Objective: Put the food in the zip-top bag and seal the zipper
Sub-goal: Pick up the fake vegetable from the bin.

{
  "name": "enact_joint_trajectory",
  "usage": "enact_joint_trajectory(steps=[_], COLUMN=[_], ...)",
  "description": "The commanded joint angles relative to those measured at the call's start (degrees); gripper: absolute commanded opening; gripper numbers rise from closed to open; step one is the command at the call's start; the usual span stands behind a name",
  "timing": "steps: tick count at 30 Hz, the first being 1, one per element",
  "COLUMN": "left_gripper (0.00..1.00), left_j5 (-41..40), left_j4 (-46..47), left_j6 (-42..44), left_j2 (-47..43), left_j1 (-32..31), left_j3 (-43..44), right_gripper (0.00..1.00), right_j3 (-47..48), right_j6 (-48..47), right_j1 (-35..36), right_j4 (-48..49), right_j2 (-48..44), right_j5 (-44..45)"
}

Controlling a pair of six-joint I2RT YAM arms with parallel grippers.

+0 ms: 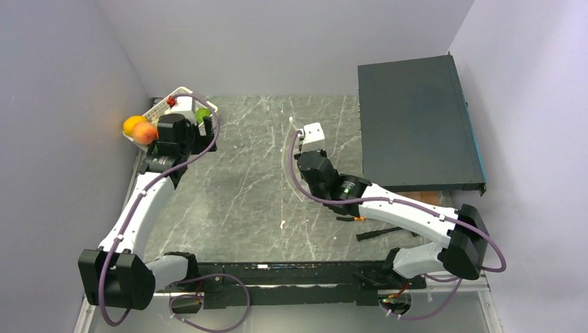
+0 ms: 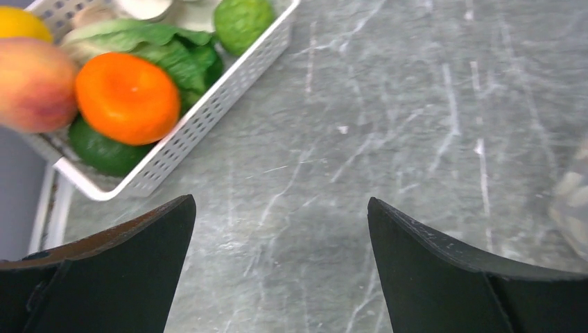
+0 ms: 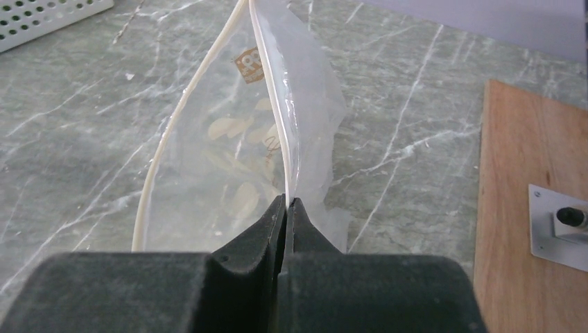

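The food lies in a white slotted basket (image 2: 229, 90): an orange citrus (image 2: 127, 97), a peach-coloured fruit (image 2: 31, 83), lettuce (image 2: 156, 41), a round green fruit (image 2: 243, 21) and a dark green piece (image 2: 104, 149). My left gripper (image 2: 281, 201) hovers open over bare table just right of the basket, holding nothing. My right gripper (image 3: 286, 200) is shut on the rim of the zip-top bag (image 3: 222, 152), which stands with its mouth spread. The whitish zipper (image 3: 156, 159) curves along both lips. Pale oval shapes are printed on the plastic.
A dark flat box (image 1: 416, 125) fills the back right of the table. A wooden board (image 3: 527, 208) with a metal fitting (image 3: 558, 225) lies right of the bag. A black tool (image 1: 374, 230) rests beside the right arm. Grey walls close in on three sides.
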Motion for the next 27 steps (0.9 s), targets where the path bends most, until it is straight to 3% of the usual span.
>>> enact_joint_trajectory(steps=[1, 6, 9, 15, 19, 27], left_gripper=[1.00, 1.00, 1.00, 1.00, 1.00, 0.99], left_j5=[-10.08, -8.52, -3.63, -1.19, 2.64, 7.27], left_j4=[0.52, -0.34, 1.10, 8.96, 18.51, 23.31], left_j6=[0.55, -9.94, -16.89, -27.87, -28.95, -28.27], left_j2=[1.14, 3.37, 4.98, 9.07, 10.08, 14.61], left_j1=[1.96, 11.28, 17.17, 20.77, 21.01, 24.00], left_j3=[0.91, 1.76, 2.46, 0.02, -4.84, -5.89], right_gripper=[0.00, 0.00, 0.00, 0.00, 0.00, 0.00], right_j3=[0.73, -0.40, -1.02, -1.67, -1.48, -1.55], right_j6=[-0.49, -0.88, -0.83, -1.17, -1.29, -1.41], right_j1=[0.14, 0.14, 0.10, 0.15, 0.14, 0.12], right_j4=[1.81, 2.72, 3.17, 4.05, 3.91, 5.29], right_j2=[-1.24, -2.46, -3.21, -3.84, -3.03, -0.76], right_j5=[-4.61, -6.48, -6.23, -6.45, -5.77, -6.02])
